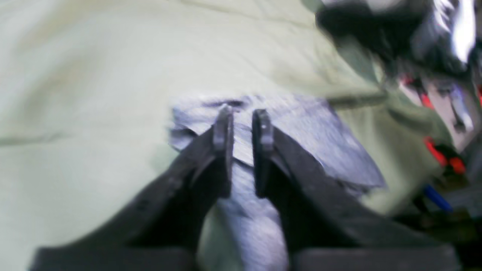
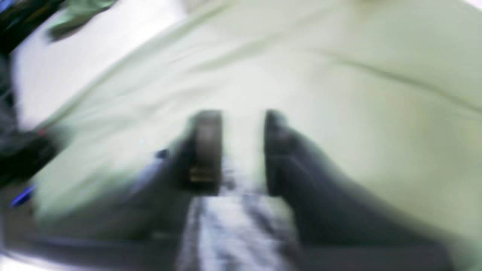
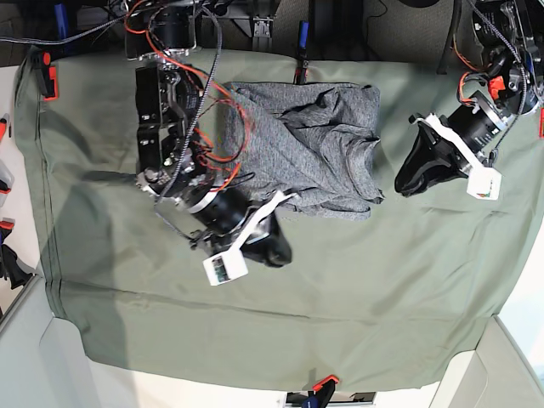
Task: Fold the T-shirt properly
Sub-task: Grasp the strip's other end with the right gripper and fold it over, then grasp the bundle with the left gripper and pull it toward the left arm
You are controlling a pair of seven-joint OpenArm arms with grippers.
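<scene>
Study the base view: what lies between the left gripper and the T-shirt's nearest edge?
Only a narrow strip of the olive-green cloth. In the base view the left gripper hangs just beside the T-shirt, with nothing else between them.

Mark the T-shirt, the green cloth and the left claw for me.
T-shirt (image 3: 306, 140): base view, middle of the crumpled body.
Green cloth (image 3: 382, 280): base view, bare stretch.
Left claw (image 1: 243, 124): left wrist view, between fingertips.

No readable text, label, brand or number anywhere I look. My wrist views too blurred. T-shirt (image 3: 310, 144) plain, no print. Small coloured mark on white camera block (image 3: 225, 269) below T-shirt, illegible.
</scene>
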